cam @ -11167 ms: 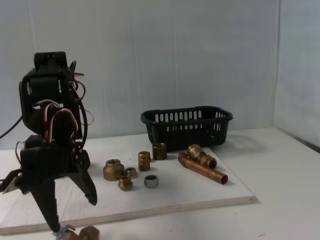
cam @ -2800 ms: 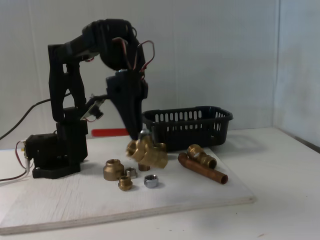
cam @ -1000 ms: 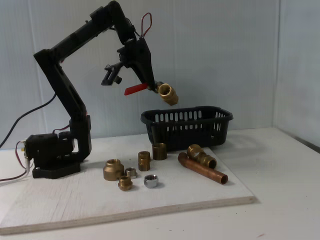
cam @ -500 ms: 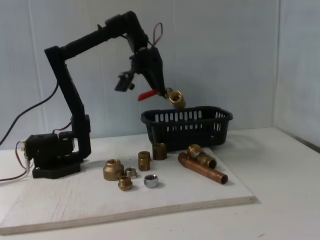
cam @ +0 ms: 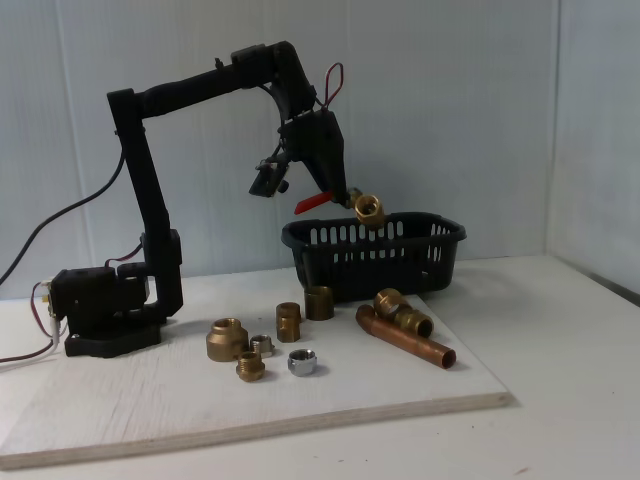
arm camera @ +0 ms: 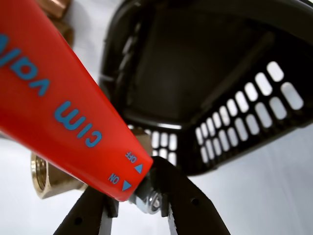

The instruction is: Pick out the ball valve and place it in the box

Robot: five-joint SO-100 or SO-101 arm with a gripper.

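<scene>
Held the ball valve (cam: 366,208) clamped in the gripper (cam: 352,200), hanging just above the near rim of the box (cam: 430,262), about midway along its length in the fixed view. Gripped at the stem nut under the red lever (arm camera: 58,103), jaws pinched close on either side in the wrist view. Could catch the rim or tip outside if let go here, being more over the edge than the middle; could also swing on so small a grip. Read blue print on the lever: "cim", part of a second word, and "ON" and "OFF" with arrows.
</scene>
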